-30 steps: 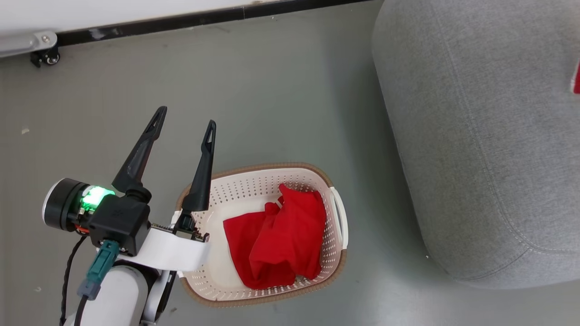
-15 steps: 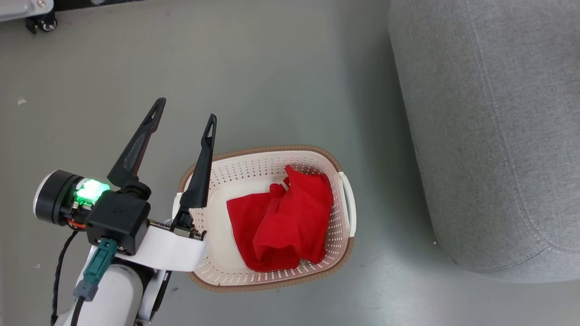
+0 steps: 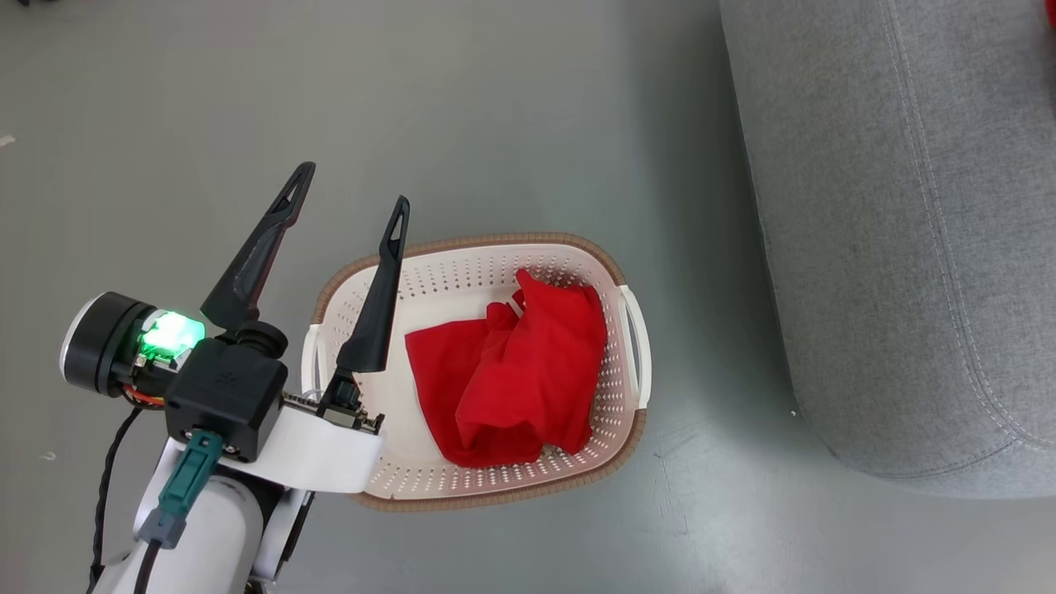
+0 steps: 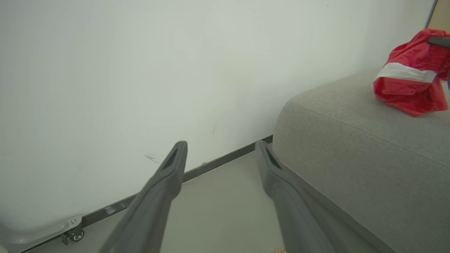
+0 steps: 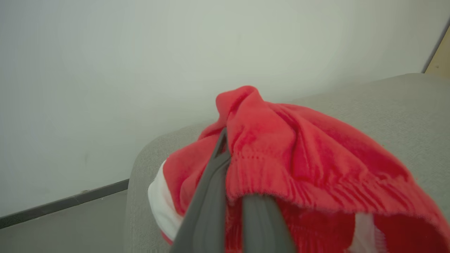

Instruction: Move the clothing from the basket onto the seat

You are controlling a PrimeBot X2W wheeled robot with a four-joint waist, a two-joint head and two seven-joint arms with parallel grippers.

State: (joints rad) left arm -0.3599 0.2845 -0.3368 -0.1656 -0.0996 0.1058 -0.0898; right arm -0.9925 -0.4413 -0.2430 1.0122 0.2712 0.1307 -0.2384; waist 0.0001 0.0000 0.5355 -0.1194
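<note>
One piece of the clothing (image 3: 511,371) sits crumpled in the basket (image 3: 495,244), a red heap whose long axis runs up and down the head view, across the basket's shorter width, with a flat flap reaching out to the left. It's bunched into the half nearest the seat (image 3: 891,247). The basket itself lies lengthwise left to right on the grey floor (image 3: 495,107), just beside the seat but not touching it.

And over on the seat (image 4: 351,140), there's a red garment with a white band (image 4: 411,80), pinched tight in the right gripper (image 5: 228,165), its cloth draped over one finger!

The left gripper (image 3: 353,186) hangs at the basket's left end, fingers spread wide, nothing between them.

Compared with a second ago, the head view has swung: the strip at the foot of the wall (image 4: 175,175) has slid off its top. The heap keeps its shape.
</note>
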